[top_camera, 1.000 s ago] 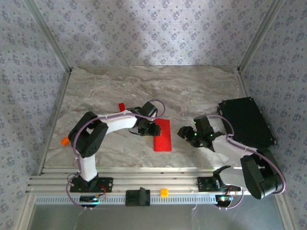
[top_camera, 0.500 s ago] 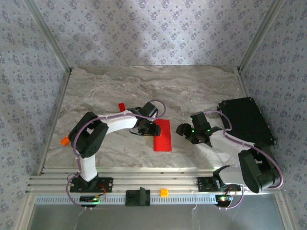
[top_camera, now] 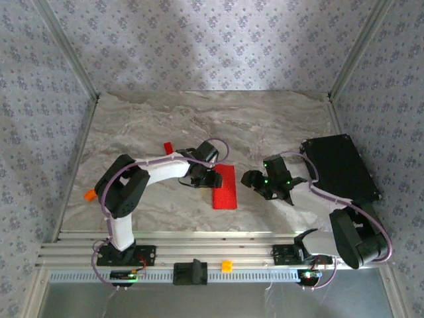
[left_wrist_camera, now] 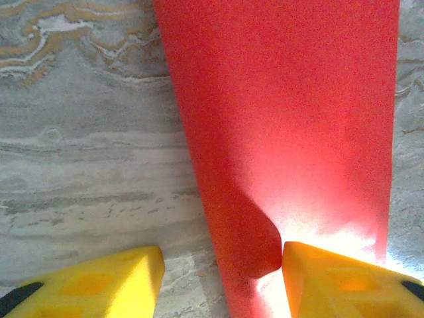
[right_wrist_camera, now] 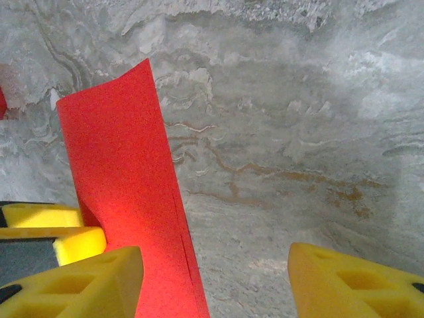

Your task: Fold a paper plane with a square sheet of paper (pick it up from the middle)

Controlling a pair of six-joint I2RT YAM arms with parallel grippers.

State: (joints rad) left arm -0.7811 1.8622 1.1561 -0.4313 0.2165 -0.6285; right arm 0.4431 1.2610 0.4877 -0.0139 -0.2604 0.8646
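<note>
Plainly, smooth red rectangular paper (top_camera: 224,186) on marble (top_camera: 199,119).

I see a veined marble table (top_camera: 265,119) walled by patterned panels (top_camera: 199,46). A black case (top_camera: 341,169) lies at its right edge. 1 small red block (top_camera: 167,146) sits left of centre and 1 orange block (top_camera: 89,194) at the left edge. 1 orange cube (top_camera: 227,265) sits near a black mount (top_camera: 191,271) on the front rail (top_camera: 218,248).
</note>
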